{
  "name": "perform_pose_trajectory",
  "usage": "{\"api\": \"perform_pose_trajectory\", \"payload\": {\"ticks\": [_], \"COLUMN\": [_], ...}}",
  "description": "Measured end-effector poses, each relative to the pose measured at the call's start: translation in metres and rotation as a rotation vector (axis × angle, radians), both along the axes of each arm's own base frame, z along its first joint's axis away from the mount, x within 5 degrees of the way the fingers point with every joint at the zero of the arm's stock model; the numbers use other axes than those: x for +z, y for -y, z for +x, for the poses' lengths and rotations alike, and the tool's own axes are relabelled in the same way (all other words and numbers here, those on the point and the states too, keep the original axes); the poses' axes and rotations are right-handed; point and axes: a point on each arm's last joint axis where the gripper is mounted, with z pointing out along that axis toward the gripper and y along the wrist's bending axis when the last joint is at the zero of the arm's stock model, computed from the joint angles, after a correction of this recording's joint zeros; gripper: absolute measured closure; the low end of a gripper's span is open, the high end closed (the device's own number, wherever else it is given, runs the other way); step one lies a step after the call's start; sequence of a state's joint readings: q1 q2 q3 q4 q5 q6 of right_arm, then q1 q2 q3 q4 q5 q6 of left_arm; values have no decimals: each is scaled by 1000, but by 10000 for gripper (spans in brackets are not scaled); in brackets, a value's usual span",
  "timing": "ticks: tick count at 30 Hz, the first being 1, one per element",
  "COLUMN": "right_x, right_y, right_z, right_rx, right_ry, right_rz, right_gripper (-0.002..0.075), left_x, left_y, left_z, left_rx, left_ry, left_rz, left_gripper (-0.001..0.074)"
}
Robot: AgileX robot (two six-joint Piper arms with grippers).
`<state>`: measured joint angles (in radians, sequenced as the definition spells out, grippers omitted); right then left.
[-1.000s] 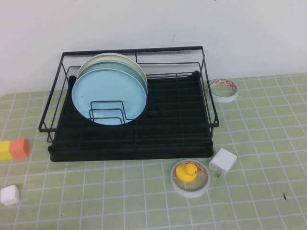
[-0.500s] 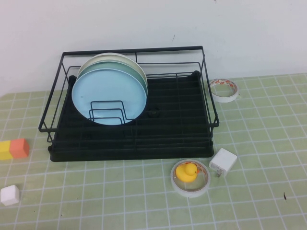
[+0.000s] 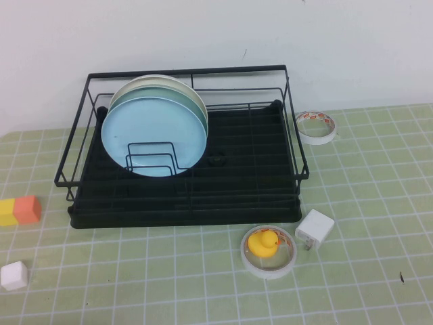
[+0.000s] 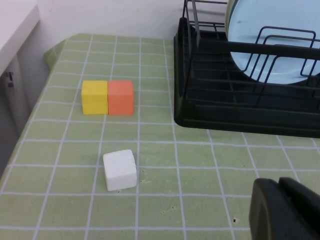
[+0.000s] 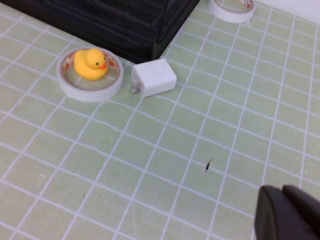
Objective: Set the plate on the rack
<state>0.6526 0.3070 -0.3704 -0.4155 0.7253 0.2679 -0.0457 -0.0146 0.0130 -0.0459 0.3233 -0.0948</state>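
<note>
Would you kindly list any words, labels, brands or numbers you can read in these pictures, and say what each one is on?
No text can be read.
Tape roll right of the rack: red marks on its inner ring, too small to read.
White charger: no print visible.
Plate, blocks, white cube, duck: no markings.
Left gripper and right gripper, low over the table: no labels.

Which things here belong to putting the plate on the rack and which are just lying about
Job: plate, standing in the rack; left gripper and right gripper, both shut, off near the table's edges.
Lying about: two other plates, duck in tape roll, second tape roll, charger, yellow-orange blocks, white cube.
</note>
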Motion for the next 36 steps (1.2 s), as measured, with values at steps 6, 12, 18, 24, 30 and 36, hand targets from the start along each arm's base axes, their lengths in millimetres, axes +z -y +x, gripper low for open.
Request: {"api": "perform_pose_trajectory", "payload": {"ticks": [6, 12, 18, 24, 30, 36], "right_x": [0, -1, -30, -65, -73, -75], "right_y": [0, 7, 11, 13, 20, 21], "right_z": [0, -4, -5, -5, -7, -7], "right_rx": [0, -69, -171, -244, -349, -356], "right_ry": [0, 43, 226, 434, 383, 371], "right_rz": [0, 43, 127, 148, 105, 100], "right_gripper": [728, 728, 728, 728, 728, 728], "left_x": [0, 0, 0, 0, 0, 0], "left_y": [0, 0, 0, 0, 0, 0], "left_z": [0, 0, 0, 0, 0, 0], "left_rx": [0, 0, 0, 0, 0, 0], "left_ry": [0, 0, 0, 0, -1, -2], "left_rz": [0, 0, 0, 0, 0, -2], "left_gripper": [737, 736, 736, 736, 736, 737]}}
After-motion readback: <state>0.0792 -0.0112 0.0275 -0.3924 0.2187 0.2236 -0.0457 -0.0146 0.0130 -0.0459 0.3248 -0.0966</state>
